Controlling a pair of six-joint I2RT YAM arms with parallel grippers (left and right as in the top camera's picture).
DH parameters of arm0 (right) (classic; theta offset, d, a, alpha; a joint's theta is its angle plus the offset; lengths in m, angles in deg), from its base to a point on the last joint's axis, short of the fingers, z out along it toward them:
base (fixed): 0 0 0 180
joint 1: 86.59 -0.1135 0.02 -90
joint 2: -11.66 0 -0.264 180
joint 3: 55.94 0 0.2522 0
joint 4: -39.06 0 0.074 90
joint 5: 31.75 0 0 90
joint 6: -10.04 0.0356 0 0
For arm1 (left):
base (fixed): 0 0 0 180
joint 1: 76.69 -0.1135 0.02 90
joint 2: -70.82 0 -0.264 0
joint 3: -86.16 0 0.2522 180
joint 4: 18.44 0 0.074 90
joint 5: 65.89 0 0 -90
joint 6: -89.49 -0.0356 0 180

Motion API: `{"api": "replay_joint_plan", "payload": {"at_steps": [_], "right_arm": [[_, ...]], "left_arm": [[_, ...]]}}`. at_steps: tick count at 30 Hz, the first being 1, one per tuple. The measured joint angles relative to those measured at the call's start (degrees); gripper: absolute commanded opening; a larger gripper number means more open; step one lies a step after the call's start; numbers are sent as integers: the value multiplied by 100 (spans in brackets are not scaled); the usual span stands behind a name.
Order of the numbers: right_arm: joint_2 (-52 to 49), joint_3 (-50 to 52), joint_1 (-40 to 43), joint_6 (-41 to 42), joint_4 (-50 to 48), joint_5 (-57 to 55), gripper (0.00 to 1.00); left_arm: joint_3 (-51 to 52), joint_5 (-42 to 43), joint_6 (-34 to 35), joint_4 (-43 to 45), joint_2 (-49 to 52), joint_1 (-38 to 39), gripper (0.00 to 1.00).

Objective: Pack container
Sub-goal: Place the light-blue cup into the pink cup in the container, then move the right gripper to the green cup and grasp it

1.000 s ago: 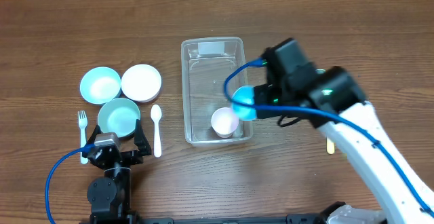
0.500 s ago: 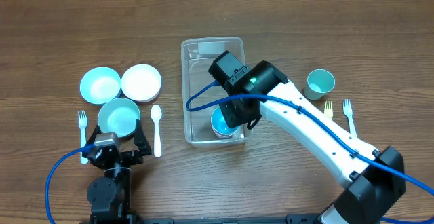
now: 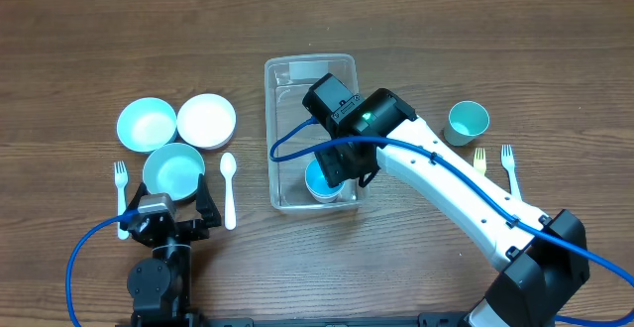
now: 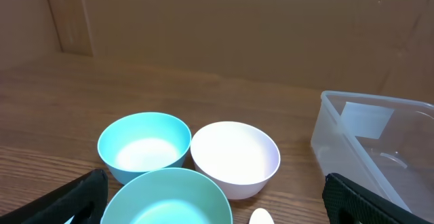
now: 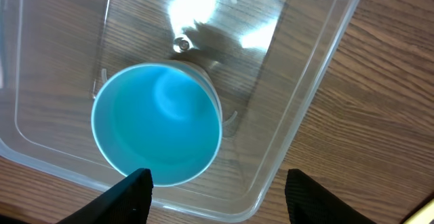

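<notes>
- We see a brown wooden counter (image 3: 89,40). The left wrist view shows a plain brown wall (image 4: 237,27) behind it.
- The container (image 3: 290,99) sits in the middle of the counter, with its white label (image 3: 310,69) at the far end.
- A blue cup (image 3: 319,180) stands mouth up in the near end of the container.
- Left of the container are three bowls close together: a blue bowl (image 3: 147,124), a white bowl (image 3: 206,119) and, nearer, a green bowl (image 3: 173,168).
- A white spoon (image 3: 229,188) and a white fork (image 3: 120,183) lie on either side of the green bowl.
- Right of the container are a green cup (image 3: 468,122) and two forks (image 3: 509,163).
- The right pincer (image 5: 217,178) hangs over the blue cup, spread wide, pinching nothing.
- The left pincer (image 4: 217,200) sits by the green bowl, spread wide and empty.
- From above, the right arm (image 3: 446,183) hides part of the container.
- A pale edge (image 5: 211,91) shows beside the blue cup; it is the white cup that the blue one sits in.
</notes>
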Motion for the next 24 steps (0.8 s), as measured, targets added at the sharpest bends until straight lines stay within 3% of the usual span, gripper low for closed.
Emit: {"api": "replay_joint_plan", "payload": {"at_steps": [1,5,8,11,16,24], "right_arm": [[13,0,11,52,42,-46,69],[452,-9,444,382,304,-221,72],[1099,-146,1445,579,566,-310,76],[1394,-216,2566,640,826,-411,73],[1060,-177,3932,684,446,-389,69],[415,304,4439,699,-448,-254,68]], "left_arm": [[0,0,0,-2,2,0,100],[0,0,0,0,2,0,100],[0,0,0,-2,0,0,100],[0,0,0,0,0,0,100],[0,0,0,0,2,0,100],[0,0,0,0,2,0,100]]}}
